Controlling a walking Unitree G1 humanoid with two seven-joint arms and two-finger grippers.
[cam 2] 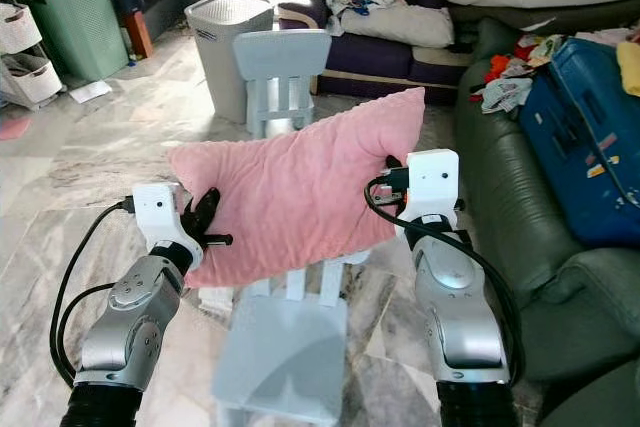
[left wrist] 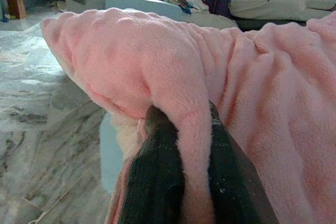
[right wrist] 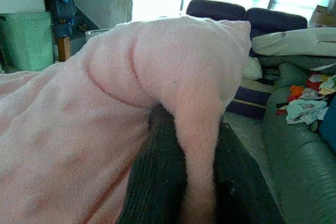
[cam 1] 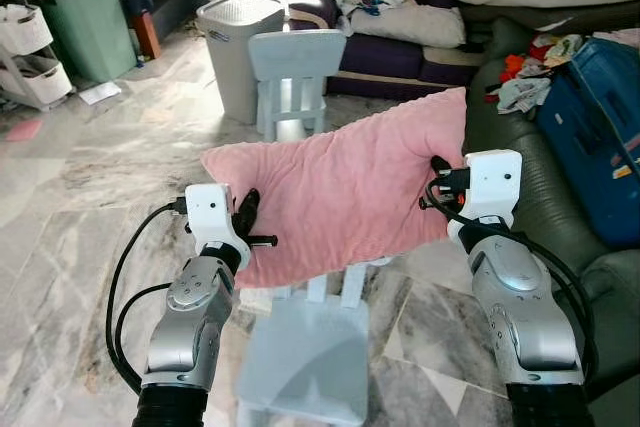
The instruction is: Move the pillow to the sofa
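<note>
A: Where's the pillow (cam 1: 340,197)?
B: Slung between both grippers, above a small chair (cam 1: 305,347). Left gripper (cam 1: 250,222) pinching a fold at one end, right gripper (cam 1: 437,182) clamped on a fold at the other.
A: Why two holds?
B: Probably to keep soft, floppy fabric spread and level, off the floor (cam 1: 70,207).
A: And the sofa (cam 1: 520,147)?
B: Just beyond the right gripper, cluttered with clothes (cam 1: 525,82) and a blue case (cam 1: 590,147).
A: Next?
B: Likely swinging over there, finding a bare patch.
</note>
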